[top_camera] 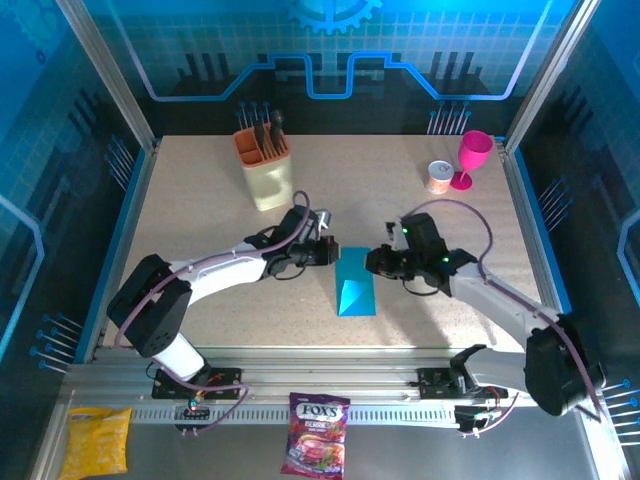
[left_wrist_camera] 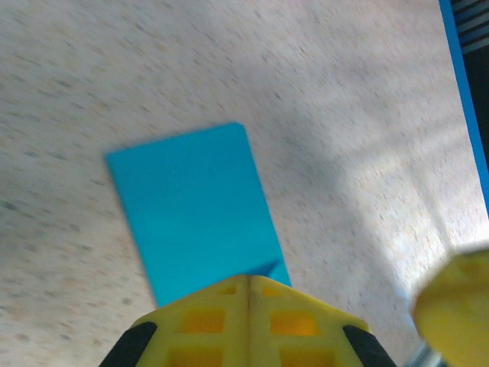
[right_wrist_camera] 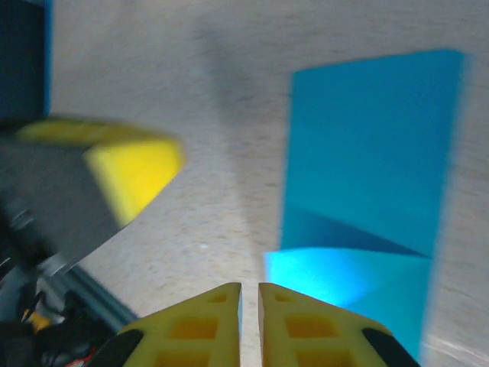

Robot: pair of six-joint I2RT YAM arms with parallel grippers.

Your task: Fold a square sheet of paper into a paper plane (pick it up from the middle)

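One sheet of thin, bright cyan-blue paper [top_camera: 355, 283] lies on the speckled beige tabletop [top_camera: 200, 230], roughly mid-table between my two arms. It is folded into a narrow rectangle running away from the bases. Its near end carries a lighter, slanted flap with a diagonal crease; the rest lies flat.

On my overhead feed the left gripper [top_camera: 331, 252] sits at the paper's far corner on its own side. Through its wrist camera I see its yellow fingers [left_wrist_camera: 206, 321] pressed together along a thin seam with nothing between them. The paper's end runs out of sight under the tips, so I cannot tell whether they touch it.

The right gripper [top_camera: 369, 262] is just beside the paper's opposite edge, near the far end. On its wrist camera its yellow fingers [right_wrist_camera: 199, 321] stand a narrow slit apart with bare table in the gap, clasping nothing. The paper lies just ahead and to one side.

Farther out, a beige utensil holder with an orange insert [top_camera: 265, 168] stands toward the table's far left. A pink plastic goblet [top_camera: 472, 157] and a small round can [top_camera: 438, 177] stand just beside each other at the far right. In front of the bases lie a purple sweet bag [top_camera: 315, 447] and a yellow packet [top_camera: 97, 441].
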